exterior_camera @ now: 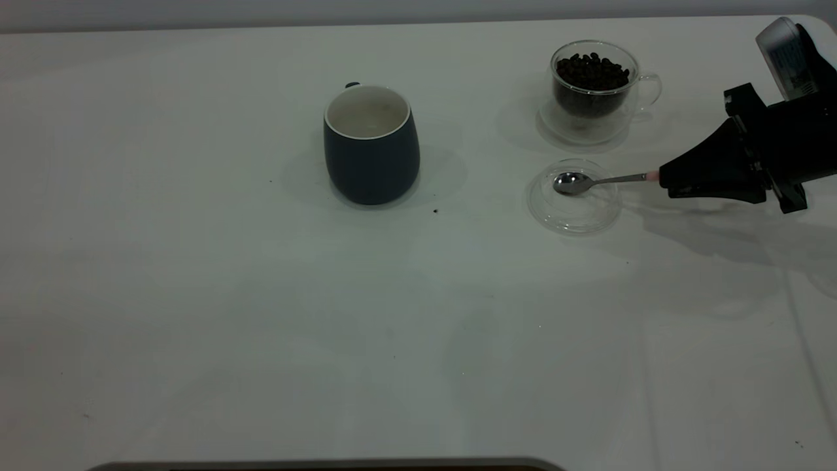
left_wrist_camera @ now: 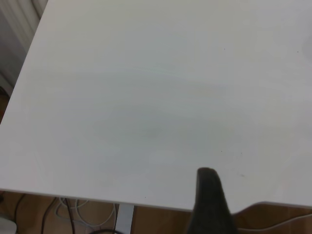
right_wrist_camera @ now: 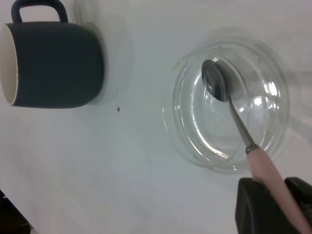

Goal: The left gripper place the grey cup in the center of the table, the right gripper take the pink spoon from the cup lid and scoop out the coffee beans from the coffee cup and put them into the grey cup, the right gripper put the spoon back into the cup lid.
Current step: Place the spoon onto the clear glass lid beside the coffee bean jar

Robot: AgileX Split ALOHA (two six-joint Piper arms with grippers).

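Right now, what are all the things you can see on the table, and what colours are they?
Mug: one, dark grey with a white inside, near the table's middle.
Glass cup: one, clear, full of dark coffee beans, far right side.
Lid: one, clear, in front of the glass cup.
Spoon: one, silver bowl and pink handle, bowl over the lid.
Table: one, white.
Right end effector: black, shut on the spoon's handle.
Left end effector: black, at a bare table edge.
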